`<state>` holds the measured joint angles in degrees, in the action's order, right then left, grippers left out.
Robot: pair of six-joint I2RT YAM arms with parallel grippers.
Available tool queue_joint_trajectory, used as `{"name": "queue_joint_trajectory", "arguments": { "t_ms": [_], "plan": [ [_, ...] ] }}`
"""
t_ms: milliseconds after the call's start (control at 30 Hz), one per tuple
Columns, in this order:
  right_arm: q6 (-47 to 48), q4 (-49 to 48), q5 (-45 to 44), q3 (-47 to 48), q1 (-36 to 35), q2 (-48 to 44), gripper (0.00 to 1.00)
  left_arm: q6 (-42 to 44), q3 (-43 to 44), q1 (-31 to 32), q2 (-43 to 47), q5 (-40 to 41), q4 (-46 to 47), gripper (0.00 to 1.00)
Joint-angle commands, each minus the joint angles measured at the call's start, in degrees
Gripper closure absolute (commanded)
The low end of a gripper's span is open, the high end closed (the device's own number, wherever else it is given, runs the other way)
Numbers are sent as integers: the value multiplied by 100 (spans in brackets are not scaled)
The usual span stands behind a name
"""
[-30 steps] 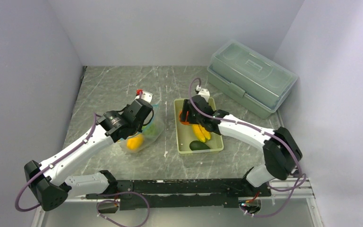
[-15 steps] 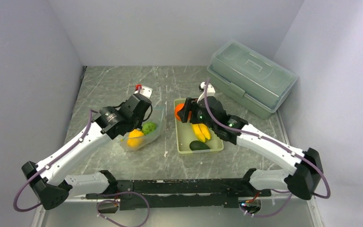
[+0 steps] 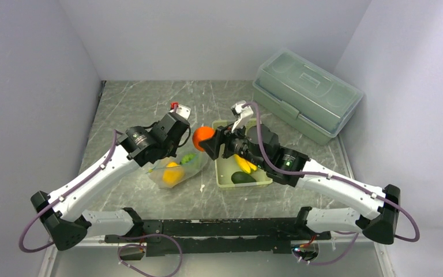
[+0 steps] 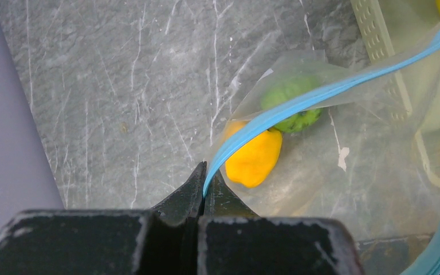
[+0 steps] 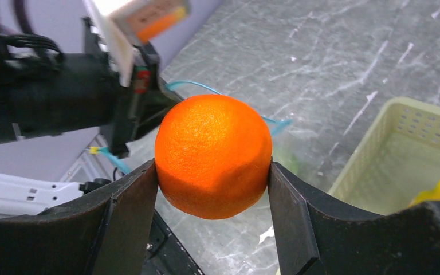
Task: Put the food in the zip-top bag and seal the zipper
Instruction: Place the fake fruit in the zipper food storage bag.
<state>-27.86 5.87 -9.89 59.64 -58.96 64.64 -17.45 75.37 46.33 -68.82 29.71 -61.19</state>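
We see the right gripper (image 5: 212, 167) clamped on the orange ball (image 5: 213, 143), one finger on each side, carrying it clear of the desk (image 3: 138, 104) at the left rim of the pale green basket (image 3: 263, 180). The zip-top bag (image 3: 193, 167) lies just left of that basket, near the middle of the desk, with its mouth turned up towards the ball. From the right gripper, the opening sits to the left and lower, close by.

The left gripper (image 4: 201, 169) is pinched together on the light blue zipper (image 4: 321, 91) and holds one lip of the mouth up. The strip runs away from that gripper towards the basket side, so we judge the ball must go in across it, over the lifted edge. The yellow-orange pepper (image 4: 254, 159) and the bumpy green fruit (image 4: 291, 104) are already inside the bag. The yellow bananas (image 3: 243, 163) and the dark green avocado (image 3: 242, 178) are in the basket.

The right arm reaches from its base at the near right edge, high across the basket, wrist pointing left. The left arm slants in from the near left corner, wrist bent down over the bag. We see a lidded translucent box (image 3: 306, 92) at the far right corner.
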Motion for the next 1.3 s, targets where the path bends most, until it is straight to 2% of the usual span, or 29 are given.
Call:
{"name": "queue_joint_trajectory", "arguments": {
  "t_ms": [0,500,967,1267],
  "plan": [
    [280,-486,-21,395,-186,-11,55,-74,220,53,-8,-70,15,100],
    [110,-934,-37,391,-309,675,55,-284,339,119,0,-397,-118,100],
    [319,-96,20,754,-662,1378,55,-390,457,122,48,-330,-164,100],
    [188,-214,44,577,-948,1464,51,-471,439,125,73,-259,-139,100]
  ]
}}
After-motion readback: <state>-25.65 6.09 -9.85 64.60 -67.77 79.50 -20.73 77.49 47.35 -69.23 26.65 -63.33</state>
